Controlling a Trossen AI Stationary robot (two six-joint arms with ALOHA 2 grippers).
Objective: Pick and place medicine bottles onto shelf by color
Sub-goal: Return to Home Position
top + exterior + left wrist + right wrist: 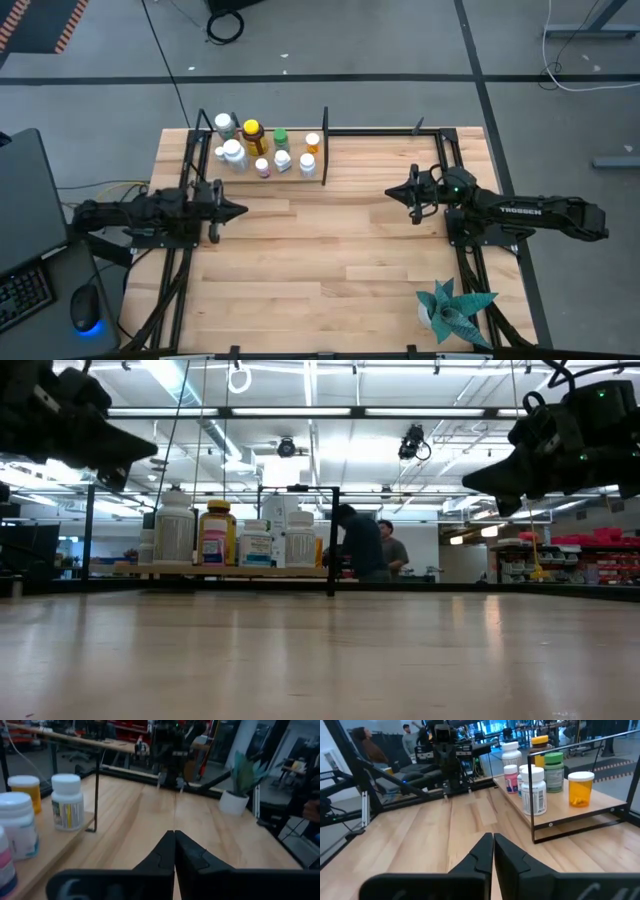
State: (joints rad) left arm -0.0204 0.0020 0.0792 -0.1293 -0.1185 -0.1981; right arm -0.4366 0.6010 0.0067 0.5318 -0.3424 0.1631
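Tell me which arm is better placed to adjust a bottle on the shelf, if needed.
Probably left. The small pill bottles all stand on the light-wood shelf left of its black upright divider, nearer the left hand; the right hand waits farther away.

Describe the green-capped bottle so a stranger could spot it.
Look at the wooden shelf, left of its black divider from above. The green-capped bottle stands in the back row between the yellow-capped amber bottle and the orange bottle; no other cap is green.
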